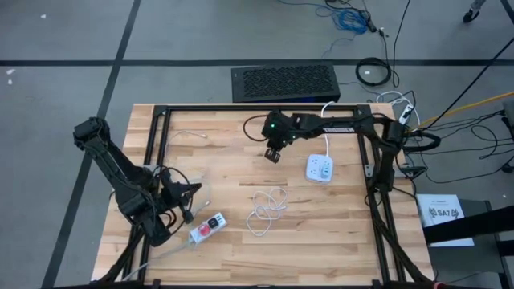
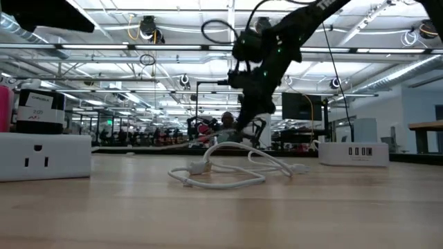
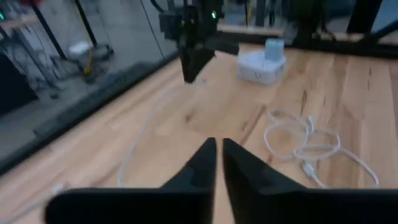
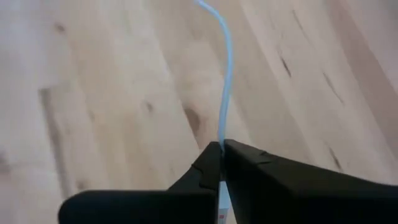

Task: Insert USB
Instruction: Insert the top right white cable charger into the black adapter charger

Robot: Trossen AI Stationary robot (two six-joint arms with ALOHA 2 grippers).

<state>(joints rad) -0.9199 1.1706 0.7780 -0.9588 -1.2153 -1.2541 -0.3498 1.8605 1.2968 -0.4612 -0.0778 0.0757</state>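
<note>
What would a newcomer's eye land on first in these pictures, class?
Probably the right gripper, raised over the middle of the table and shut on a thin white cable. Next, the loose coil of white cable on the wood, and the white power hub beside the right arm.

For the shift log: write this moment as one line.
right end effector: shut on white cable, above table | left end effector: shut, idle | power strip: chargers plugged in

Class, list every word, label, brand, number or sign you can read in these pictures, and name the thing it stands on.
"SA7": on the white sheet of paper lying right of the wooden table; the smaller lines under it are too small to read.
White print on the black box behind the white outlet block, low view: too blurred to read.
White charger block with ports: no readable marking.
</note>
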